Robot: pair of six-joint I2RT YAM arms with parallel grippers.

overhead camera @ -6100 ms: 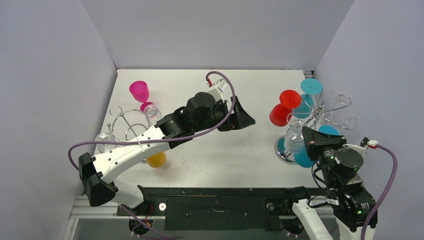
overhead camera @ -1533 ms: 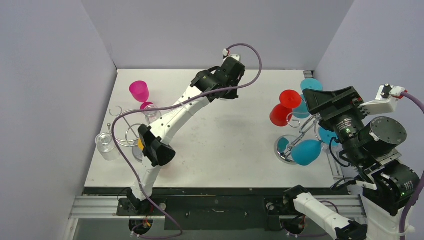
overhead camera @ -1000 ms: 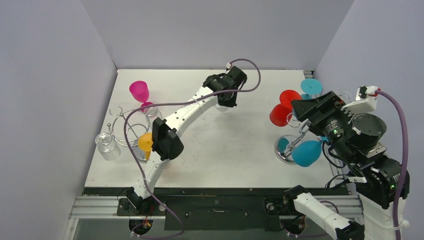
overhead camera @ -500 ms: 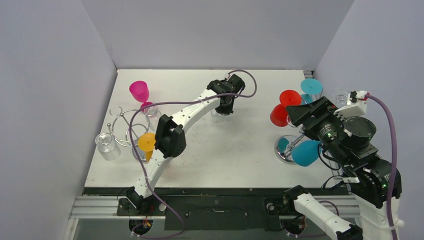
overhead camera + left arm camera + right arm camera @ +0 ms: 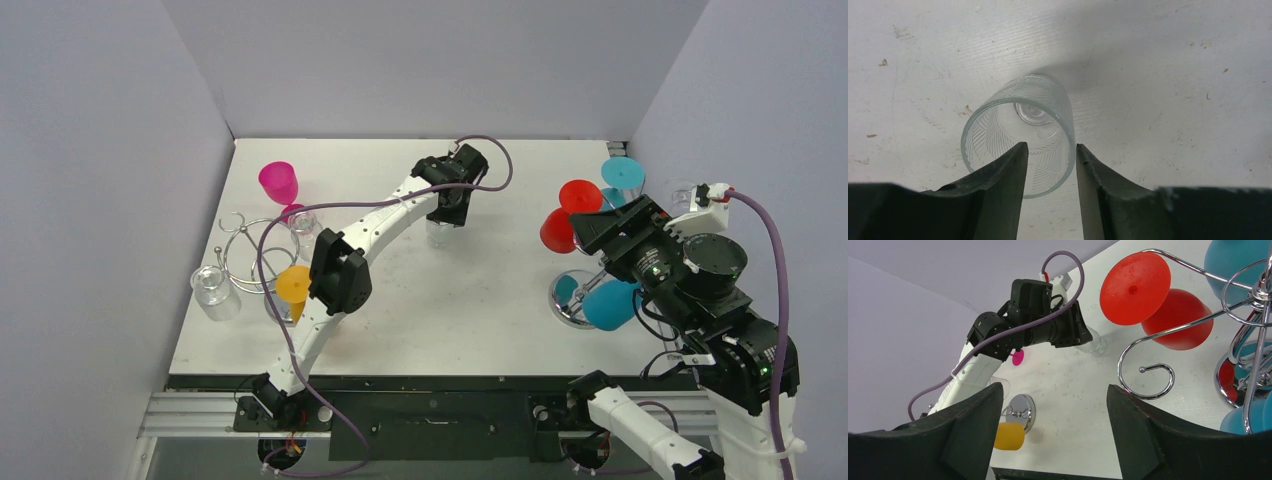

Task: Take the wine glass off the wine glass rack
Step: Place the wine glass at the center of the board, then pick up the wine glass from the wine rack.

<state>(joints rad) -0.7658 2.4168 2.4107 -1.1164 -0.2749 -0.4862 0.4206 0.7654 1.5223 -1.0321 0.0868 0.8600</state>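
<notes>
Glass: clear glass (image 5: 437, 234) (image 5: 1013, 125) stands upright on table (image 5: 480, 310), far-ctr, off both racks.
L gripper: L gripper (image 5: 446, 208) (image 5: 1050, 150) sits right above the glass, pointing down. Jaws part-way apart, near rim shows thru the gap, no pinch visible.
Room round glass: bare table in front & on both sides. Back edge near, not touching.
L side: left rack (image 5: 1019, 409) w/ pink glass (image 5: 279, 182) & orange glass (image 5: 293, 284) by it, well apart from clear glass.
R side: right rack (image 5: 568, 312) w/ red glasses (image 5: 558, 228) & blue glass (image 5: 607, 305), also well apart.
R gripper: R gripper (image 5: 592, 228) (image 5: 1054, 390) has jaws wide, nothing btwn. It's just beside the red glasses & a bare wire hook (image 5: 1143, 369).
Change: a few secs ago L jaws shut, now parting again. Before that L gripper was higher & farther from the back wall. R arm has come in toward right rack.
</notes>
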